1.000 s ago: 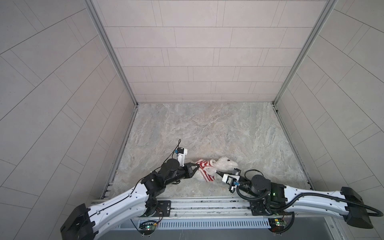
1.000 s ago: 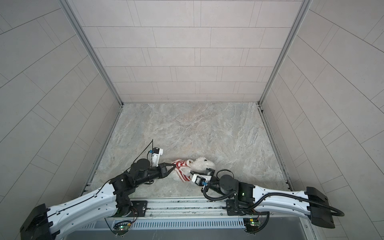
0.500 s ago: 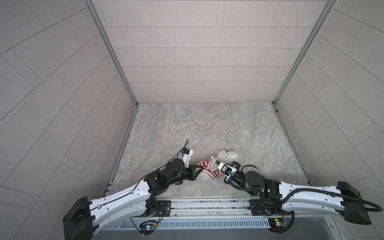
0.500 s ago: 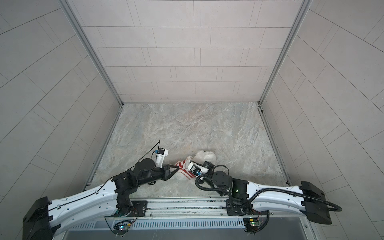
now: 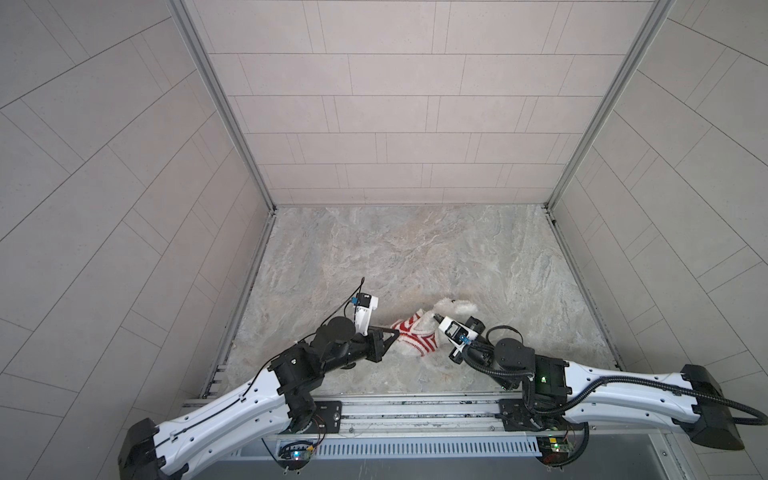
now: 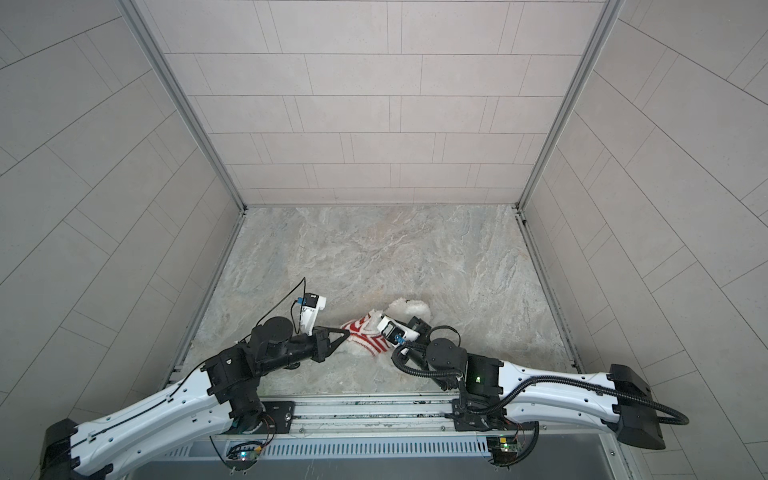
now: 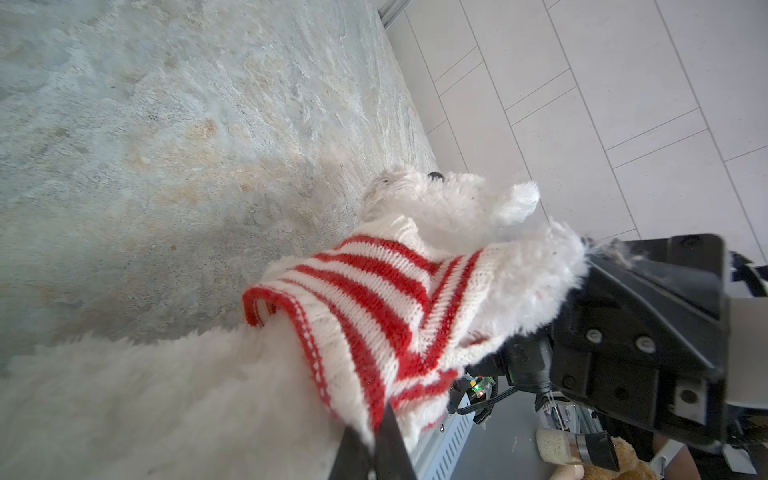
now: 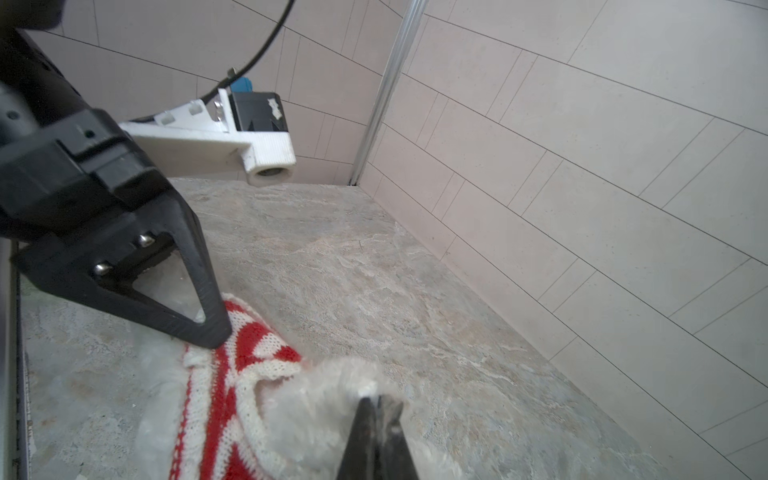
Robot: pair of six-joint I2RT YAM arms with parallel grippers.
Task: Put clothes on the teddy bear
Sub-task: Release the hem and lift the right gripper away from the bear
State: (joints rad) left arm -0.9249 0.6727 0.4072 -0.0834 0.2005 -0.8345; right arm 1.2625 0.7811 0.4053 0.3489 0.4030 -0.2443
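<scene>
Close to the near edge of the marbled floor (image 5: 415,249), about midway across it, the teddy bear (image 5: 455,307) (image 6: 409,308) lies stretched between the two pincers. Its fluffy white head points far and to the right, and its lower body trails near and to the left. A red-and-white striped sweater (image 5: 413,336) (image 6: 365,334) covers its trunk, bunched up so that white fur shows below the hem.

The left pincer (image 5: 397,332) (image 6: 347,332) reaches in from the left and meets the left end of the sweater. In the left wrist view its dark fingers (image 7: 386,440) stand closed together with the knit pinched between them, the bear's furry lower body spreading just beside them. The right wrist view shows that same pincer's tip touching the red hem.

The right pincer (image 5: 437,319) (image 8: 376,401) comes in from the right and sits against the bear's right side, just near of the head. Its fingers are closed on a tuft of white fur where a limb pokes out of a white-edged sleeve opening. The bear's head (image 7: 432,199) lies on the far side of that grip, one ear and a dark bead visible, and the sweater spans the gap between the two pincers.
</scene>
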